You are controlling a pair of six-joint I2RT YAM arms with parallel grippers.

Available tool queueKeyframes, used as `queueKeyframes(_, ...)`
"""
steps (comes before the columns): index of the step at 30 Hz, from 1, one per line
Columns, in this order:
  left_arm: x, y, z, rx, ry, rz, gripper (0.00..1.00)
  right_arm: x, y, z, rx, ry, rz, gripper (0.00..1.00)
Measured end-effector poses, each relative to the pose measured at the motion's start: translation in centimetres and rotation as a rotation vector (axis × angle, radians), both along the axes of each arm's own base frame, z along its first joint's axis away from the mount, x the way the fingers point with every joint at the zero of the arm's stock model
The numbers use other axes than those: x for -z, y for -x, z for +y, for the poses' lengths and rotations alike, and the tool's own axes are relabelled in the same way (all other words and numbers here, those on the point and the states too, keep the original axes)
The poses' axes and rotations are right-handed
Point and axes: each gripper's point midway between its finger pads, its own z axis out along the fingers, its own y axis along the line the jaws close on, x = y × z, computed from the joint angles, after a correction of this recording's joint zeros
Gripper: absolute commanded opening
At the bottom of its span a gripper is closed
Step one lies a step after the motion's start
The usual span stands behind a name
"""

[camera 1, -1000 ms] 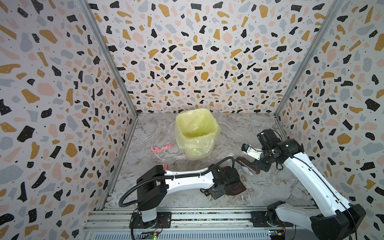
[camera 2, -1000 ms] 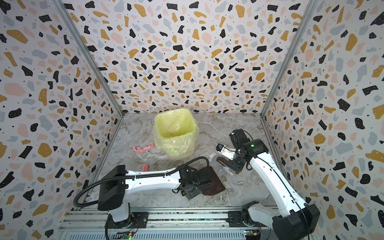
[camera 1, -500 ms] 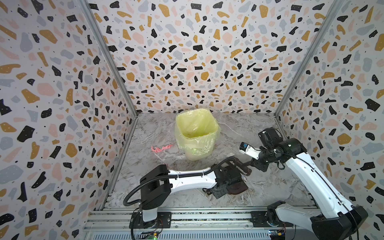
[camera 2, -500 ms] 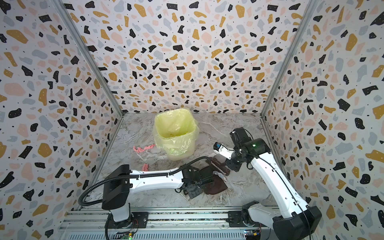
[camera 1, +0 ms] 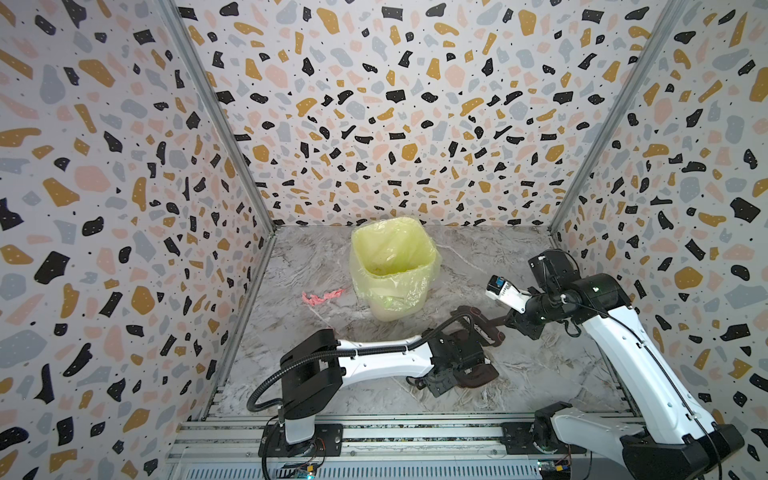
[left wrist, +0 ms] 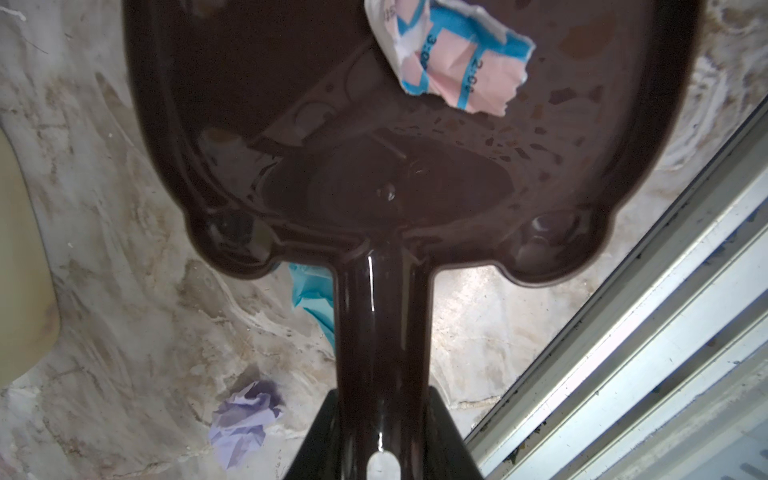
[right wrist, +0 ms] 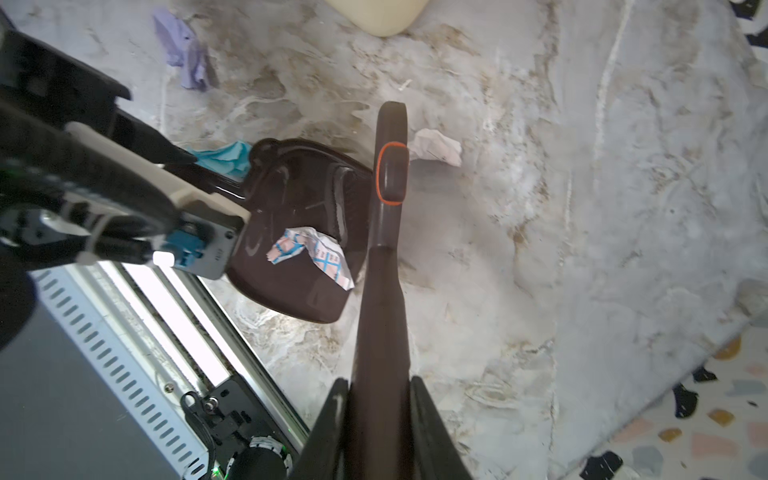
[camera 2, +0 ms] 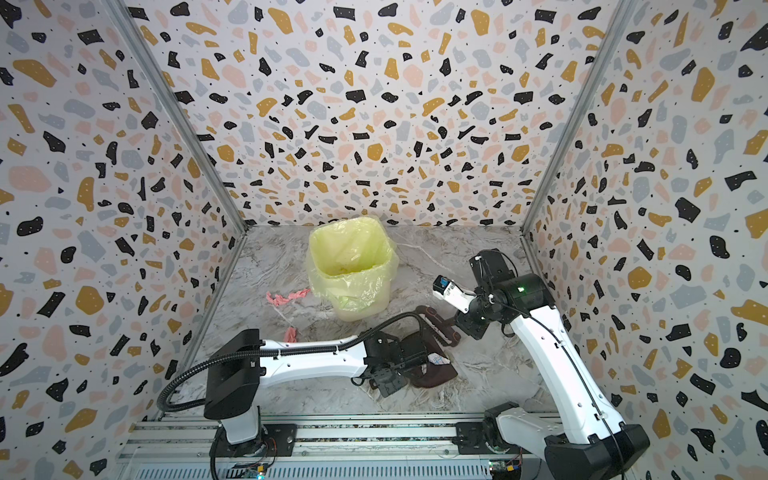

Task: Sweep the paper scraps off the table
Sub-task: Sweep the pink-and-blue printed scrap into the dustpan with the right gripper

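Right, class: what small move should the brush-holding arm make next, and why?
Probably carry the brush over the white scrap to its far side: the brush stands between that scrap and the dustpan, which holds a printed scrap.

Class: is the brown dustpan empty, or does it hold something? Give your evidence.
Not empty: one crumpled pink, blue and white paper scrap lies inside the dustpan, seen in both wrist views.

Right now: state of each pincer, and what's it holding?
Left pincer: shut on the handle of the dark brown dustpan.
Right pincer: shut on the handle of the brush.
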Motion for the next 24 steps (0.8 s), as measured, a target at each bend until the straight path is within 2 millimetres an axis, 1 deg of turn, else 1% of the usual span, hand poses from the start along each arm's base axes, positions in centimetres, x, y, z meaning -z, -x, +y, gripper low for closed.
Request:
queueKeyframes(2, 0.1, 0.0, 0.0, -0.004, 0.004, 0.0, 0.0, 0.1, 0.0, -0.8, 0.025, 0.027, -0.015, 0.0)
queueKeyframes(5, 0.4, 0.0, 0.1, -0.006, 0.0, 0.001, 0.0, 0.6, 0.4, -1.2, 0.035, 0.047, -0.005, 0.0)
queueKeyframes(10, 0.5, 0.0, 0.1, -0.01, 0.003, 0.0, 0.0, 1.8, 1.3, -0.6, 0.014, 0.013, 0.053, 0.0)
queueKeyframes(13, 0.5, -0.2, 0.1, -0.014, 0.005, -0.007, 0.0, 2.2, 2.0, 0.1, -0.005, -0.018, 0.088, 0.0)
queueKeyframes(19, 0.4, -0.6, 0.4, -0.024, 0.004, -0.012, 0.0, 1.8, 2.5, 1.1, -0.032, -0.074, 0.109, 0.0)
queueKeyframes(24, 0.6, -0.7, 0.6, -0.032, 0.006, -0.016, 0.0, 0.2, 2.5, 2.2, -0.058, -0.14, 0.094, 0.0)
